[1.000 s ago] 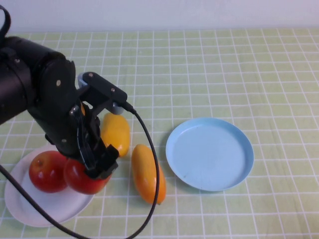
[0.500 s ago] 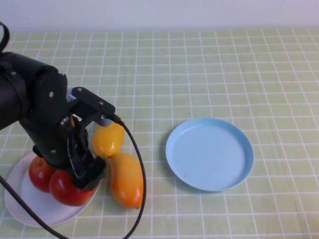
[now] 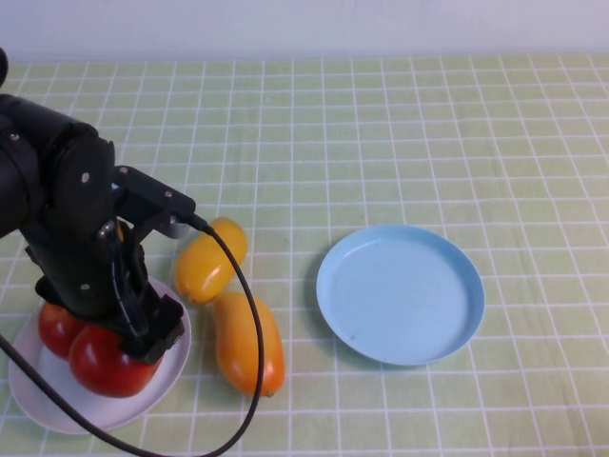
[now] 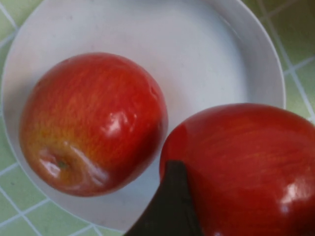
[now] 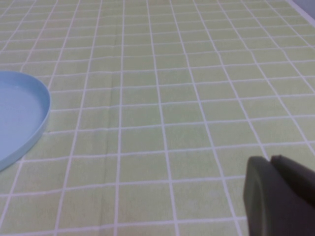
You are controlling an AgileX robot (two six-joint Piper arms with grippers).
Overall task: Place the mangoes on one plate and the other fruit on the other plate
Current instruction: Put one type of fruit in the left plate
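Observation:
My left gripper (image 3: 133, 345) is shut on a red apple (image 3: 103, 362) over the near right part of the white plate (image 3: 57, 414). In the left wrist view that held apple (image 4: 246, 162) fills the corner beside one dark finger (image 4: 170, 206). The second red apple (image 4: 88, 123) rests on the white plate (image 4: 206, 54), touching the held one. Two orange-yellow mangoes lie on the cloth right of the plate, one (image 3: 209, 259) farther back, the deeper orange one (image 3: 247, 341) nearer. The light blue plate (image 3: 400, 293) stands empty to their right. My right gripper (image 5: 280, 196) hangs shut above bare cloth, out of the high view.
A green checked cloth (image 3: 428, 124) covers the whole table. The left arm's black cable (image 3: 255, 352) loops over the near mango. The blue plate's rim (image 5: 29, 123) shows at the edge of the right wrist view.
The left arm has moved left and nearer with the apple, over the white plate. Both mangoes and the other apple have shifted left.

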